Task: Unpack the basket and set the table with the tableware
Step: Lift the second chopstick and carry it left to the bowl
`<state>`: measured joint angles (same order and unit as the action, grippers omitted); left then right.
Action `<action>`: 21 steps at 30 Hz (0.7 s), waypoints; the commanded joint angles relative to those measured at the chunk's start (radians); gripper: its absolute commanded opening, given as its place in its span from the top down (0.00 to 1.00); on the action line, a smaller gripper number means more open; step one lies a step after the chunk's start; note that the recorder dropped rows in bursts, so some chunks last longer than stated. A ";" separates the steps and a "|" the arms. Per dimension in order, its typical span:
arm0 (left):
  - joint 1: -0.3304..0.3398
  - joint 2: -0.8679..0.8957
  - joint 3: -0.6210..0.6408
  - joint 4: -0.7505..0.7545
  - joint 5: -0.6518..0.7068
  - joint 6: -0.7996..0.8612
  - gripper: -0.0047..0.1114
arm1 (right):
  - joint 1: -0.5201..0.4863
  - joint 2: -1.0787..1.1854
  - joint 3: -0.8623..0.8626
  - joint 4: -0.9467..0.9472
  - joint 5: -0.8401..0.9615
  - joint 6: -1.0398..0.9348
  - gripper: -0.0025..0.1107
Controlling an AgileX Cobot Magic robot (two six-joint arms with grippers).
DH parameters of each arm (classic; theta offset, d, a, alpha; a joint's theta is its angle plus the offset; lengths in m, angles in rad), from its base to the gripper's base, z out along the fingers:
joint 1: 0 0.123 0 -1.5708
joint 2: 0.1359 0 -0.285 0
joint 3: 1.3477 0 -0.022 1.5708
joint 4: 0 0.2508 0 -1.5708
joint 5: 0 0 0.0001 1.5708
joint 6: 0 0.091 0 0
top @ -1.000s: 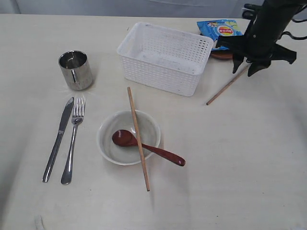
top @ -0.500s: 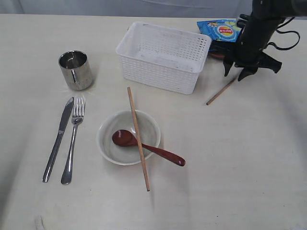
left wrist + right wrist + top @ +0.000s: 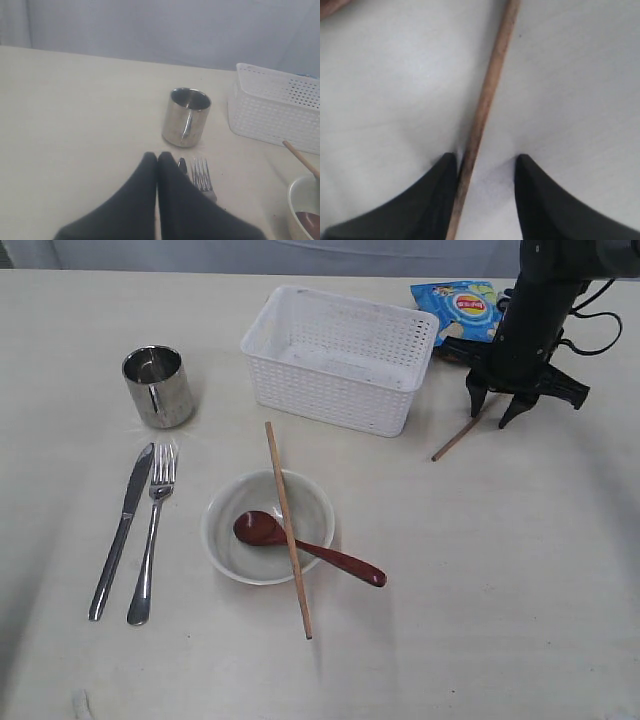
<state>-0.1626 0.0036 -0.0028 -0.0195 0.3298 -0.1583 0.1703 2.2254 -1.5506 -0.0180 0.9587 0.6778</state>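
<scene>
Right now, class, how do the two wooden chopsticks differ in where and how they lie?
The near chopstick rests across the rim of the off-white bowl; the far chopstick lies on the table. The near chopstick is untouched; the far chopstick sits between the open jaws of the right gripper. Both are thin, plain wood, outside the white basket.

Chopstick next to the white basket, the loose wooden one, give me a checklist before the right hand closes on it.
1. Right hand open: ok, jaws apart.
2. Thin wooden chopstick between its fingers: ok, but close against one finger, off centre.
3. Chopstick clear of the white lattice plastic basket: ok, lying apart from it on the pale table.
4. Fingertips low enough to grip: ok, down near the table.
5. Left hand out of the way: ok, shut, well back from the shiny steel cup.
</scene>
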 commanded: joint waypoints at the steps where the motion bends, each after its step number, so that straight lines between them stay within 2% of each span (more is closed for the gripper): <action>1: 0.001 -0.004 0.003 -0.001 -0.011 0.001 0.96 | -0.009 0.027 0.005 -0.008 0.042 0.006 0.65; 3: 0.001 -0.004 0.003 -0.001 -0.011 0.001 0.96 | -0.006 0.027 0.005 -0.008 0.042 0.000 0.74; 6: 0.001 -0.004 0.003 -0.001 -0.011 0.001 0.96 | -0.006 0.027 0.005 -0.008 0.052 -0.050 0.97; 10: 0.001 -0.004 0.003 -0.001 -0.011 0.001 0.96 | -0.006 0.025 0.005 -0.036 0.071 -0.103 0.98; 14: 0.001 -0.004 0.003 -0.001 -0.011 0.001 0.96 | -0.006 -0.036 0.005 -0.201 0.138 -0.111 0.98; 16: 0.001 -0.004 0.003 -0.001 -0.011 0.001 0.96 | -0.006 -0.090 0.005 -0.250 0.141 -0.191 0.98; 19: 0.001 -0.004 0.003 -0.001 -0.011 0.001 0.96 | -0.006 -0.215 0.005 -0.204 0.142 -0.314 0.98; 21: 0.001 -0.004 0.003 -0.001 -0.011 0.001 0.96 | -0.006 -0.291 0.005 -0.087 0.104 -0.350 0.98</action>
<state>-0.1626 0.0036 -0.0028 -0.0195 0.3298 -0.1583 0.1703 2.0045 -1.5441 -0.1883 1.0837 0.3814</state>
